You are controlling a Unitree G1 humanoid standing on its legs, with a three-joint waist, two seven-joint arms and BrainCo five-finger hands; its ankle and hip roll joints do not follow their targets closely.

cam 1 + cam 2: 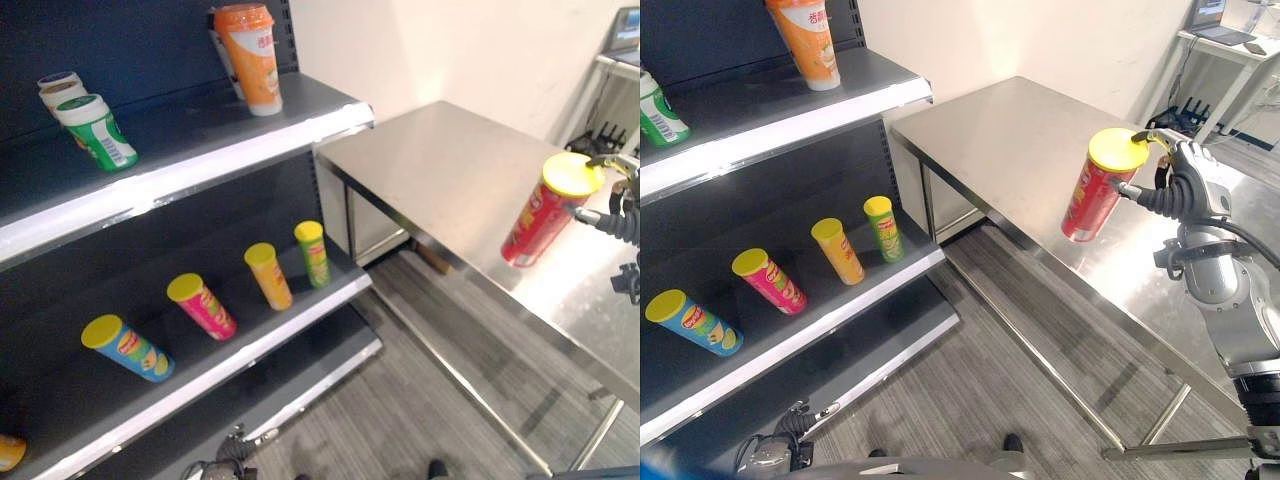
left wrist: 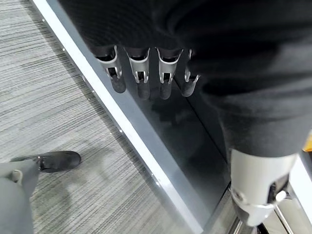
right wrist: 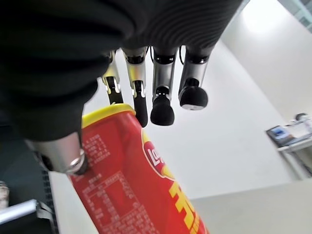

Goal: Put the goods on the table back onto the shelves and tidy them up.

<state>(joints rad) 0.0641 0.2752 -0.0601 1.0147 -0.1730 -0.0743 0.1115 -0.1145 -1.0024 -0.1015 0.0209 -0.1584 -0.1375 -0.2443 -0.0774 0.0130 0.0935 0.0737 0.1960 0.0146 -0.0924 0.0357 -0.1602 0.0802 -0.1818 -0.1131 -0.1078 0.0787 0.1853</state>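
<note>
Up at the right edge of the left eye view, the right hand (image 1: 612, 205) holds a red can (image 1: 545, 216) with a yellow lid, tilted, above the steel table (image 1: 450, 170) that runs from centre to lower right. The shelf unit (image 1: 190, 170) takes the left half of the frame. On its upper board stand an orange cup (image 1: 250, 55) at top centre and a green-and-white bottle (image 1: 98, 130) at upper left. On the lower board, in a row from lower left toward centre, stand a blue can (image 1: 128, 347), a pink can (image 1: 203, 306), an orange can (image 1: 269, 275) and a green can (image 1: 313, 253), all yellow-lidded and well apart from each other.

Next, the right eye view has the same red can right of centre, with the hand's fingers (image 1: 1145, 192) curled against its upper part just under the lid, and the table's bare surface stretching to the upper centre.

Down in the left wrist view, the left hand (image 2: 146, 73) hangs with its fingers straight and apart, holding nothing, over the grey floor (image 2: 53, 112) and the dark bottom board of the shelf.

Lastly, the right wrist view has the red can running from centre to the bottom edge, clamped between the thumb at left and the fingers above it.
</note>
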